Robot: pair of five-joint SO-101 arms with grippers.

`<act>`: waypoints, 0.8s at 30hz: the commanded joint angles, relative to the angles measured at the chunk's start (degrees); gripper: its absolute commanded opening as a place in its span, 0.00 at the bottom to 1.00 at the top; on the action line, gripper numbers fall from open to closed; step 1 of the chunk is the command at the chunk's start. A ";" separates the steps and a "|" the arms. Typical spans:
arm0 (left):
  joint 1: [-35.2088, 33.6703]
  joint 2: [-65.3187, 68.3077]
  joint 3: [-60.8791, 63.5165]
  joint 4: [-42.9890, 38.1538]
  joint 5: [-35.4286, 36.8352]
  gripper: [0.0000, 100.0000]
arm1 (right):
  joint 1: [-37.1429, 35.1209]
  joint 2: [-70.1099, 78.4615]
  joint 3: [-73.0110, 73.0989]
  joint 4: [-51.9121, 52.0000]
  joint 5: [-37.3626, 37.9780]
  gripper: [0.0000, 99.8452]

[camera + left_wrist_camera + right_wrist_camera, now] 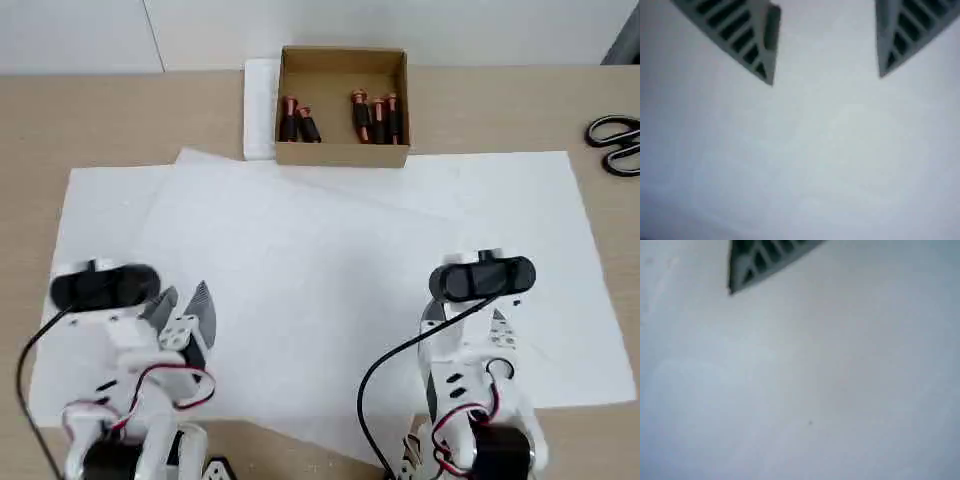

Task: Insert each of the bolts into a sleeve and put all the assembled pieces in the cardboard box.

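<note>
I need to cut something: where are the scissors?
High view: the scissors lie on the table at its right edge, beyond the white paper, right of the cardboard box.

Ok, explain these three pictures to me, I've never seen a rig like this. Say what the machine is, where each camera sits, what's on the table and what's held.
These are two small robot arms, side by side at a table. The high view comes from a fixed camera looking down. The other two come from a camera on each arm's wrist, looking past its fingers at the white paper spread on the table. The left hand is open with nothing between its fingers, and the right hand holds nothing either. At the far edge sits a cardboard box with five bolts in sleeves lying inside, two in one group and three in another. Scissors lie off the paper.
</note>
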 commanded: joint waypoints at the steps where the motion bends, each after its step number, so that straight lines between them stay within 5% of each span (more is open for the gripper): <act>1: -0.26 -0.44 6.99 -6.95 0.35 0.13 | 0.13 -0.40 3.16 -3.56 0.35 0.17; 11: -0.26 -0.44 19.30 -11.08 0.35 0.13 | 0.04 -0.40 12.22 -4.62 0.09 0.17; 24: -0.26 -0.44 19.74 -10.81 0.62 0.13 | 0.04 -0.48 16.70 -5.05 0.09 0.17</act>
